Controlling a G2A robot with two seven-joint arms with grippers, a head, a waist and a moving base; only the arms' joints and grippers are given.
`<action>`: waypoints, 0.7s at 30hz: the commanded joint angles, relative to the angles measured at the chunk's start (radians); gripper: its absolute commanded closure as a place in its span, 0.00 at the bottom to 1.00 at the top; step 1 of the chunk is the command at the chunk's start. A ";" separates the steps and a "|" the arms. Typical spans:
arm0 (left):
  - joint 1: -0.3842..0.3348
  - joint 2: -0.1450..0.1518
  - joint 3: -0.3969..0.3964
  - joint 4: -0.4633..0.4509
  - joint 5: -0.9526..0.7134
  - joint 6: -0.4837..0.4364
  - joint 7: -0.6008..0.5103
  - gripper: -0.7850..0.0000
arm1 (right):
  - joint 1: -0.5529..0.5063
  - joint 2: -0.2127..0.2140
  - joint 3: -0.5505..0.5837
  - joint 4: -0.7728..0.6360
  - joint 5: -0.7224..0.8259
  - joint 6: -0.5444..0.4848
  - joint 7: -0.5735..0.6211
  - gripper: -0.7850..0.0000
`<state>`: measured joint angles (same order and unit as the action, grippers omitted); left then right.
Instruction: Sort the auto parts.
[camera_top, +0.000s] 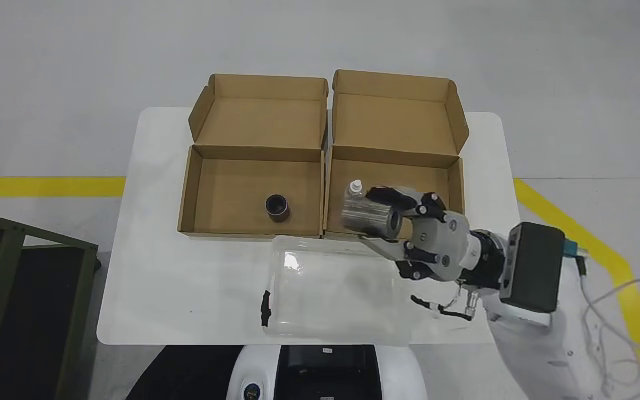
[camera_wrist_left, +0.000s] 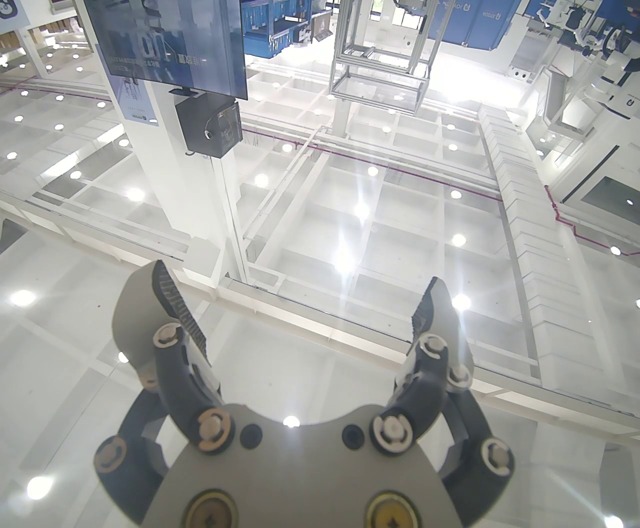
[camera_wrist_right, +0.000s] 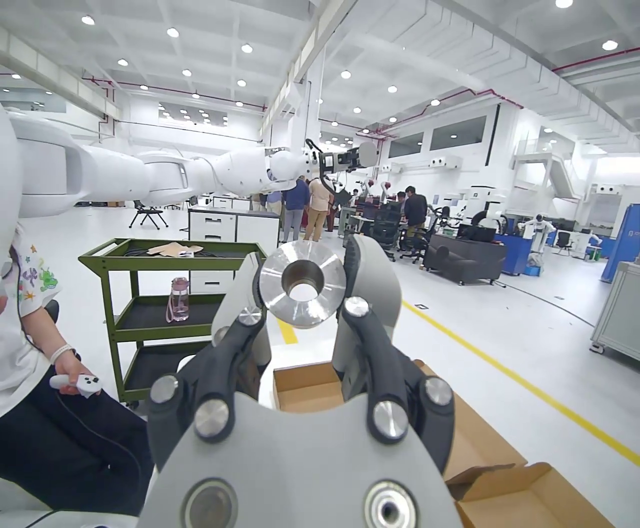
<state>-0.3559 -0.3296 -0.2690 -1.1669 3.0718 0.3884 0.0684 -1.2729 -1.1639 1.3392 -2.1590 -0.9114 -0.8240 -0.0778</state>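
Note:
My right gripper (camera_top: 388, 208) is shut on a shiny silver metal cylinder with a centre hole (camera_top: 362, 212), held on its side above the front wall of the right cardboard box (camera_top: 456, 190). In the right wrist view the cylinder (camera_wrist_right: 302, 284) sits clamped between the two fingers (camera_wrist_right: 370, 280), its bored end face showing. A small pale part (camera_top: 355, 187) lies inside the right box. The left cardboard box (camera_top: 200, 195) holds a dark ring-shaped part (camera_top: 278, 207). My left gripper (camera_wrist_left: 298, 280) is open and empty, pointing up at the ceiling.
Both boxes stand side by side at the back of the white table (camera_top: 150, 290), lids folded back. A clear plastic tray (camera_top: 330, 290) lies in front of them, near the table's front edge. A green cart (camera_wrist_right: 170, 295) stands on the floor beyond the table.

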 joint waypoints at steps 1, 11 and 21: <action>0.000 0.000 0.000 0.000 0.000 0.000 0.000 0.00 | 0.002 0.000 -0.002 0.000 0.005 0.002 0.001 1.00; 0.000 0.000 0.000 0.000 0.000 0.000 0.000 0.00 | 0.027 -0.002 -0.045 0.033 -0.016 0.031 0.044 1.00; 0.000 0.000 0.000 0.000 0.000 0.000 0.000 0.00 | 0.088 -0.012 -0.164 0.102 -0.073 0.068 0.140 1.00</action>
<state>-0.3559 -0.3296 -0.2690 -1.1669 3.0718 0.3884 0.0684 -1.1947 -1.1745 1.1917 -2.0660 -0.9759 -0.7601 0.0504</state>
